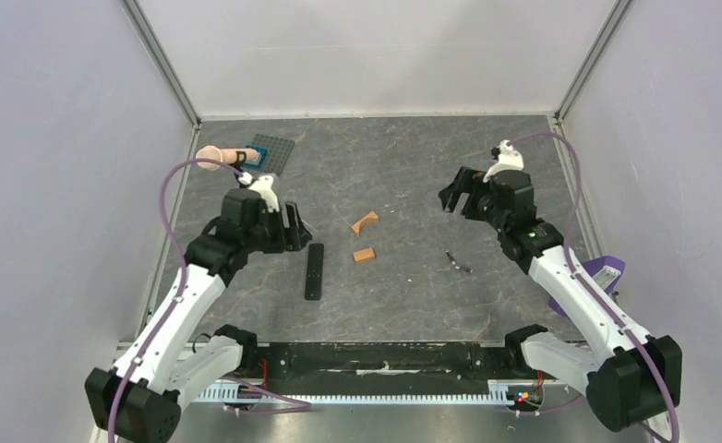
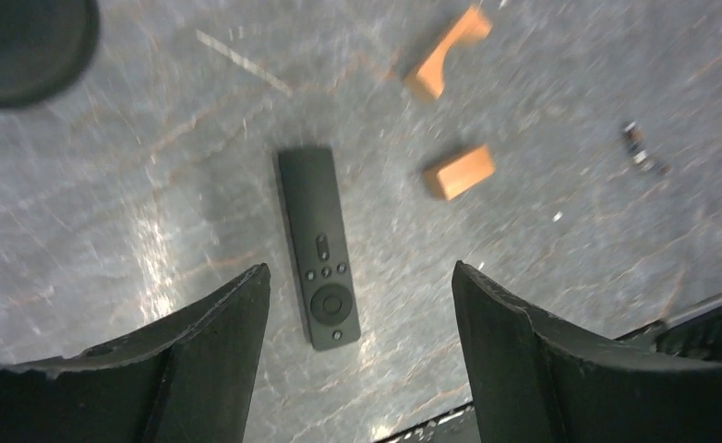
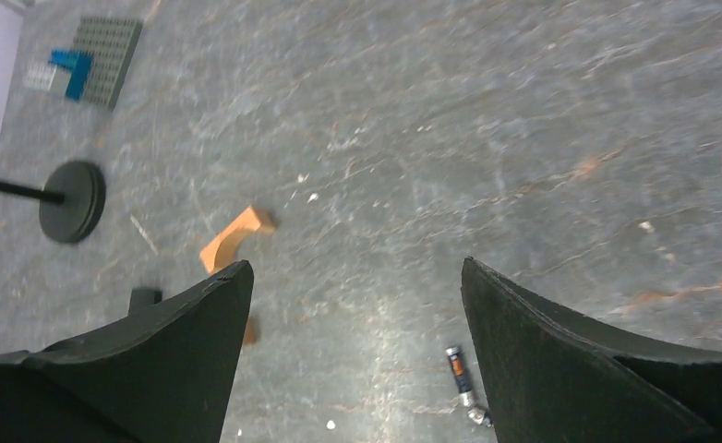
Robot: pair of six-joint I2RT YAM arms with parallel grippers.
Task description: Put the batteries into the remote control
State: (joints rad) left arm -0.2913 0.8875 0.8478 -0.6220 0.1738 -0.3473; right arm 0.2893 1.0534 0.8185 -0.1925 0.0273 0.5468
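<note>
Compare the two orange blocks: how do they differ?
The arched block has a curved cut-out; the plain block is solid. The arched block is longer, the plain block stubbier. The plain block lies nearer the remote control than the arched block. Both are orange.

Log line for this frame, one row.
left jaws: open, over remote, no contact | right jaws: open, empty | remote: flat, buttons up | batteries: loose on table, not loaded

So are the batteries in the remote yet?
Not yet. Nothing looks done: the remote control lies buttons-up on the table, with a battery loose off to its right. Nothing is in hand: both the left gripper and right gripper are open and empty. The whole loading is still left.
</note>
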